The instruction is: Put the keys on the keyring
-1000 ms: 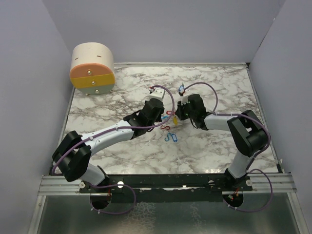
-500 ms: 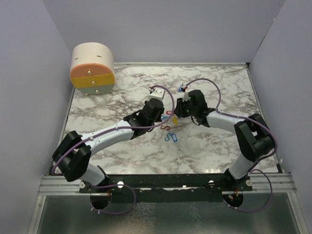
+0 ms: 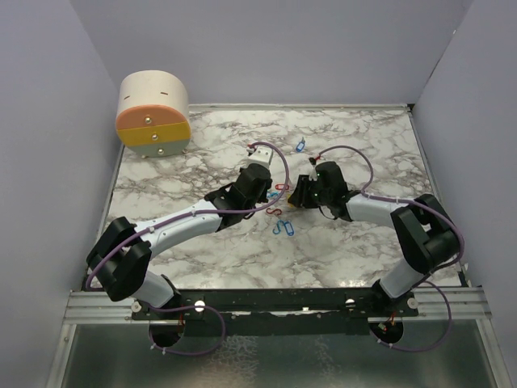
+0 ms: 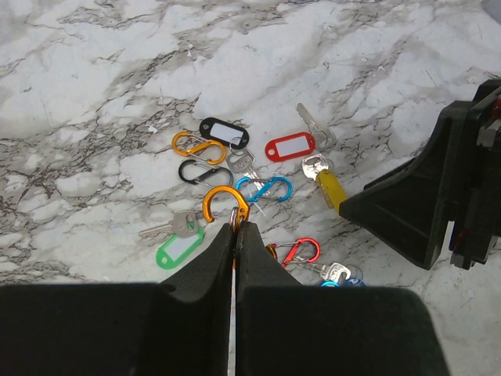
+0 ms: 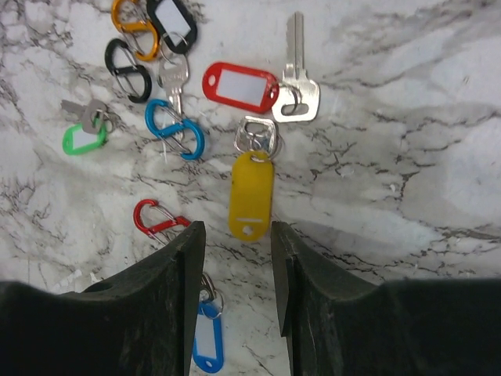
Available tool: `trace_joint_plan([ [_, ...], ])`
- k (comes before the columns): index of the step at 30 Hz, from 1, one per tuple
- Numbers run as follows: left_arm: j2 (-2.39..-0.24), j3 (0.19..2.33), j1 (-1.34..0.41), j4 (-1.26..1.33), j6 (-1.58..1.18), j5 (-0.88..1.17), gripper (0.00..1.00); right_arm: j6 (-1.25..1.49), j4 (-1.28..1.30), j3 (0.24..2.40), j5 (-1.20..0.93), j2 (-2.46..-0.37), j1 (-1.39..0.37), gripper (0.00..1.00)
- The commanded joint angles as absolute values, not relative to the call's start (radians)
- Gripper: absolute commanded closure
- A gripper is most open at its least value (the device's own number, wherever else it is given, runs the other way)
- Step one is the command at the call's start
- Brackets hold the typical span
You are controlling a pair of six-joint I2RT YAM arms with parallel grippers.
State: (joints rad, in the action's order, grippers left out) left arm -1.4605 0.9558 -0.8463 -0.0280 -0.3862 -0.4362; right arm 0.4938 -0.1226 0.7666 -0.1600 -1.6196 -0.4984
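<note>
The left gripper [image 4: 236,229] has its two black fingers pressed tight on a shiny orange metal clip [image 4: 225,204] that curves like a hook. The right gripper [image 5: 235,232] is spread apart, with one finger on each side of the end of a smooth yellow plastic tag [image 5: 251,192]. The tag lies flat on the marble table [image 5: 407,157], with a small silver key [image 5: 258,138] on its ring. The red tag [image 5: 240,86], green tag [image 5: 84,138] and blue tag [image 5: 207,343] lie close by among S-shaped clips [image 5: 174,129].
</note>
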Motion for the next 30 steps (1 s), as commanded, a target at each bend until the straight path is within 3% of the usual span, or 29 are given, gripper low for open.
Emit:
trace_joint_plan([
  [1,-1.429,0.940,-0.845,-0.016,-0.382,-0.440,1.00,0.603,-0.226,0.725,-0.214,-1.653,-0.503,0.60],
  [19,-1.429,0.936,-0.845,-0.015,-0.374,-0.450,1.00,0.606,-0.268,0.730,-0.193,-1.731,-0.492,0.60],
  [30,-1.435,0.939,-0.844,-0.009,-0.371,-0.446,1.00,0.441,-0.206,0.719,-0.031,-1.597,-0.502,0.59],
])
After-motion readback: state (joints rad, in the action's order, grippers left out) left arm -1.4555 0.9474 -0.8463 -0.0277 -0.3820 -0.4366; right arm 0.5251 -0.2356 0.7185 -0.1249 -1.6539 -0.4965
